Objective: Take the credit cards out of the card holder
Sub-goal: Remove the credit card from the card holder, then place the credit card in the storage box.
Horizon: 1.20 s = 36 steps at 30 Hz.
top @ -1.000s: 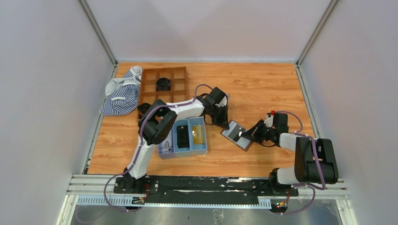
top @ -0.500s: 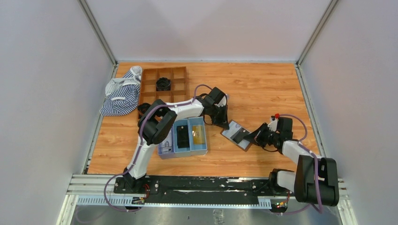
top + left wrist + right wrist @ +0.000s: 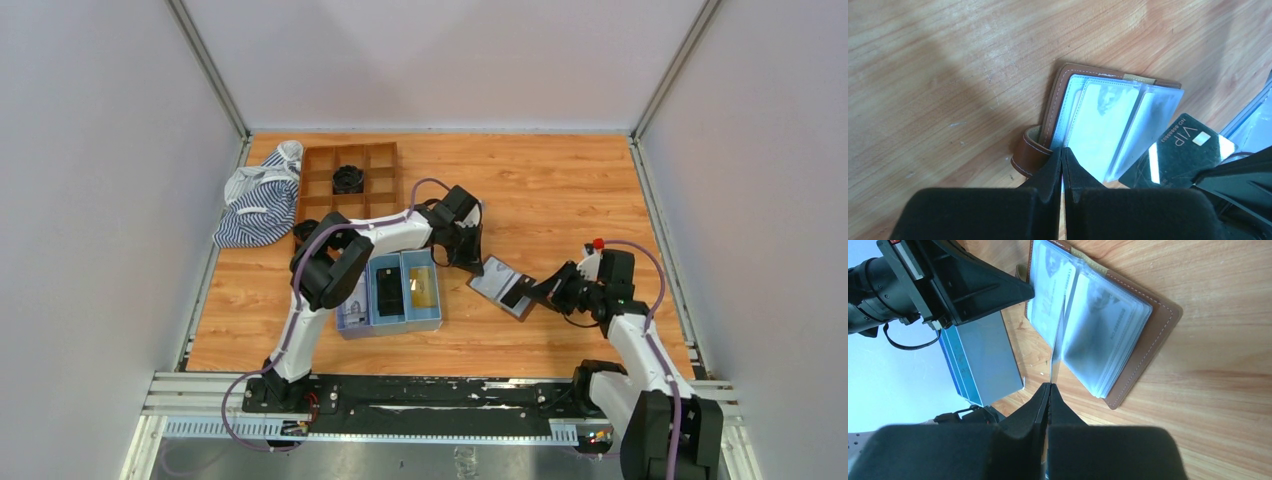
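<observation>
Only thin edge of black card being clamped by right hand; card holder being pinched by left hand. Risk: card being dropped, holder being dragged along desk.

The card holder lies right of the desk's centre, with a credit card held above its right end. The tray sits left of it. Behind the tray is the grid box, with a cloth near the far left corner.
</observation>
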Each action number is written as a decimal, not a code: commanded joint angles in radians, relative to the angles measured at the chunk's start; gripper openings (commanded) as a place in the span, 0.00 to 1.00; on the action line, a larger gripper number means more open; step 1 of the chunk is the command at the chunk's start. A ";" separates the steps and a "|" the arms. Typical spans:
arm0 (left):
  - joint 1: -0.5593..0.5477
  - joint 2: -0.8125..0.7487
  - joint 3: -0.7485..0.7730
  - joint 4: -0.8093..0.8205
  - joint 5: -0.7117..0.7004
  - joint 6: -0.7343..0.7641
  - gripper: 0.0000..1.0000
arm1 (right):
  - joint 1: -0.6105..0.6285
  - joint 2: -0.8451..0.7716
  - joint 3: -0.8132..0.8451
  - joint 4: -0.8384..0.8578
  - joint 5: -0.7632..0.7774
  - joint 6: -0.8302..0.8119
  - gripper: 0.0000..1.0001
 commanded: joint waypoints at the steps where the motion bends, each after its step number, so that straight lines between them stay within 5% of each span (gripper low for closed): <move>1: 0.016 -0.028 -0.024 -0.088 -0.052 0.063 0.00 | -0.018 -0.043 0.048 -0.114 0.006 -0.035 0.00; 8: 0.016 -0.102 0.041 -0.159 -0.076 0.108 0.03 | -0.018 -0.052 0.090 -0.146 0.013 -0.061 0.00; 16: 0.002 -0.121 0.029 -0.138 -0.009 0.081 0.06 | -0.017 0.074 0.055 0.042 -0.043 -0.017 0.00; 36: -0.085 0.031 0.108 -0.099 0.014 0.044 0.05 | 0.017 0.257 0.063 0.182 -0.058 0.006 0.00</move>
